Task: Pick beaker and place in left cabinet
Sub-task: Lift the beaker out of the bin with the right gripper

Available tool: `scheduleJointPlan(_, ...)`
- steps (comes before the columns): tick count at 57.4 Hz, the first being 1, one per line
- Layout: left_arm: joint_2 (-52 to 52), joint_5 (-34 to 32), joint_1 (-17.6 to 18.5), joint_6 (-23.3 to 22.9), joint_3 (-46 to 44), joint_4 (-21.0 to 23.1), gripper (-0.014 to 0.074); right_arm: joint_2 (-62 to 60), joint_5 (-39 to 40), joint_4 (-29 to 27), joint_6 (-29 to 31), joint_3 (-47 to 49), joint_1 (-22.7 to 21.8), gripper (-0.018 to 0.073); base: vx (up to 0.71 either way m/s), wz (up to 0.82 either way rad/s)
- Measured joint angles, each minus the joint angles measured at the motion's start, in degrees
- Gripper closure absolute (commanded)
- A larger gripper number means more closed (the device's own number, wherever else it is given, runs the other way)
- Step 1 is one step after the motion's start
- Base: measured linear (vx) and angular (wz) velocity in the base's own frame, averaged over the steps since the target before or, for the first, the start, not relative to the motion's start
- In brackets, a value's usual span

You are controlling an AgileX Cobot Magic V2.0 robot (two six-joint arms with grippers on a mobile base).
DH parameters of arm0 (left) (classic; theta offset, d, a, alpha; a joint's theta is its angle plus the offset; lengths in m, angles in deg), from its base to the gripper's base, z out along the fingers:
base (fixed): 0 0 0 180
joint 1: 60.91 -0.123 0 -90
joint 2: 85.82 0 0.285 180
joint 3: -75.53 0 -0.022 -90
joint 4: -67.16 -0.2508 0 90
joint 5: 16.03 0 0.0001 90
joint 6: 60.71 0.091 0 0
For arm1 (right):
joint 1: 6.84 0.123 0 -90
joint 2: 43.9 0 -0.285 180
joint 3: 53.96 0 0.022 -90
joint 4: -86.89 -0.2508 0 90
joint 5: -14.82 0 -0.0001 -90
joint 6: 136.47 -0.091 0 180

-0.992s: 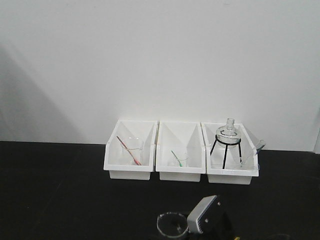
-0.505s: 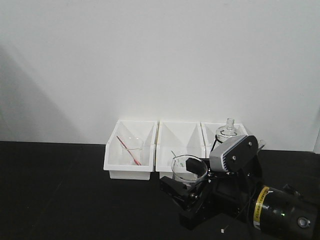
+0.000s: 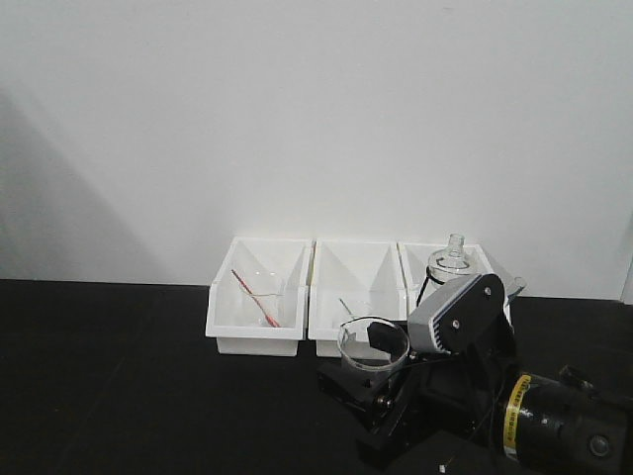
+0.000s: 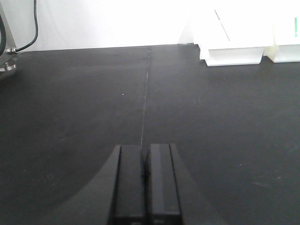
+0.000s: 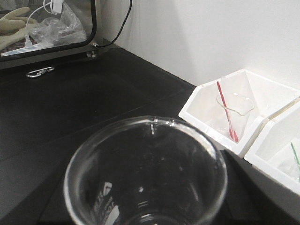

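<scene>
Holding the beaker [image 3: 373, 343] clear of the black table [image 3: 119, 376], your right gripper [image 3: 362, 358] pinches the glass between its dark fingers [image 3: 383, 334]: one presses at the right side of the rim, the other sits lower and to the left. The beaker's mouth faces up. In the front view the beaker hangs just in front of the middle white bin [image 3: 331, 341] and overlaps its front wall. That bin stands between the left bin [image 3: 255, 343], which holds the beaker with a red rod [image 3: 262, 292], and the right bin [image 3: 480, 247], where the round flask [image 3: 453, 259] sits on its black wire stand. From the right wrist camera you look nearly level at the beaker [image 5: 145, 178], which fills the lower half of the picture (the fingers themselves do not show there). Beyond it lie the table [image 5: 70, 108], the bin with the red-rod beaker [image 5: 233, 115] and a green rod [image 5: 295, 157] in the next bin. Far off at the upper left are a glass-fronted box [image 5: 47, 28] and a metal carabiner [image 5: 40, 72] lying on the table. Your left gripper [image 4: 144, 152] hangs low over bare table [image 4: 70, 103], its fingers pressed together on nothing, well apart from the white bins [image 4: 232, 54].
</scene>
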Motion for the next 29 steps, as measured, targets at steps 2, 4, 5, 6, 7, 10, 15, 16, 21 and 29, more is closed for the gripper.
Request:
scheduleJointPlan(2, 0.00, 0.00, 0.00, 0.00, 0.00, 0.00, 0.0593, 0.00, 0.00, 0.00, 0.00, 0.00, 0.00, 0.0333, 0.00, 0.01)
scheduleJointPlan(4, 0.00, 0.00, 0.00, 0.00, 0.00, 0.00, 0.0593, 0.00, 0.00, 0.00, 0.00, 0.00, 0.00, 0.0333, 0.00, 0.02)
scheduleJointPlan(5, 0.00, 0.00, 0.00, 0.00, 0.00, 0.00, 0.0593, 0.00, 0.00, 0.00, 0.00, 0.00, 0.00, 0.0333, 0.00, 0.02)
scheduleJointPlan(6, 0.00, 0.00, 0.00, 0.00, 0.00, 0.00, 0.0593, 0.00, 0.00, 0.00, 0.00, 0.00, 0.00, 0.0333, 0.00, 0.02)
scheduleJointPlan(7, 0.00, 0.00, 0.00, 0.00, 0.00, 0.00, 0.0593, 0.00, 0.00, 0.02, 0.00, 0.00, 0.00, 0.0333, 0.00, 0.02)
scheduleJointPlan(10, 0.00, 0.00, 0.00, 0.00, 0.00, 0.00, 0.0593, 0.00, 0.00, 0.02, 0.00, 0.00, 0.00, 0.0333, 0.00, 0.02)
scheduleJointPlan(15, 0.00, 0.00, 0.00, 0.00, 0.00, 0.00, 0.0593, 0.00, -0.02, 0.14, 0.00, 0.00, 0.00, 0.0333, 0.00, 0.02)
scheduleJointPlan(16, 0.00, 0.00, 0.00, 0.00, 0.00, 0.00, 0.0593, 0.00, -0.02, 0.14, 0.00, 0.00, 0.00, 0.0333, -0.01, 0.01)
scheduleJointPlan(21, 0.00, 0.00, 0.00, 0.00, 0.00, 0.00, 0.0593, 0.00, -0.06, 0.16, 0.00, 0.00, 0.00, 0.0333, -0.01, 0.01)
scheduleJointPlan(29, 0.00, 0.00, 0.00, 0.00, 0.00, 0.00, 0.0593, 0.00, -0.08, 0.16, 0.00, 0.00, 0.00, 0.0333, -0.03, 0.00)
